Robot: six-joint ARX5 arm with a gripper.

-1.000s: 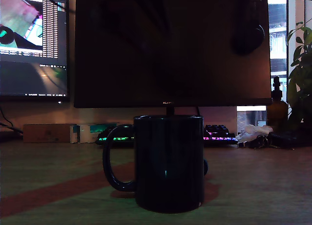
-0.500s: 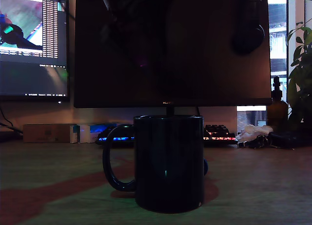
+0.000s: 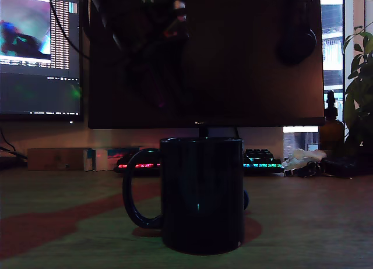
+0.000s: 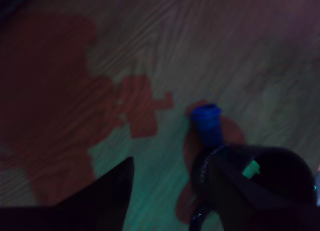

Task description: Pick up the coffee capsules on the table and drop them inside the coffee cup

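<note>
Hovering high over the desk (image 4: 210,36) right now, the hand (image 3: 148,24) only shows as a dark tangle of cables with a green light in the exterior view, up in front of the monitor (image 3: 233,65), so I honestly can't tell if it's open or closed or carrying anything. From the wrist view, the dark navy coffee cup (image 4: 255,191) sits below the hand and a bit off to one side, with something small and pale greenish already inside it. That could be the yellow capsule, too murky to say. The blue coffee capsule (image 4: 206,122) stands on the desk touching or just beside the cup's base, further out from the hand. If the blue one's next, I'd come straight down over it and pinch from the sides away from the cup wall, so the hand doesn't bump it.
</note>
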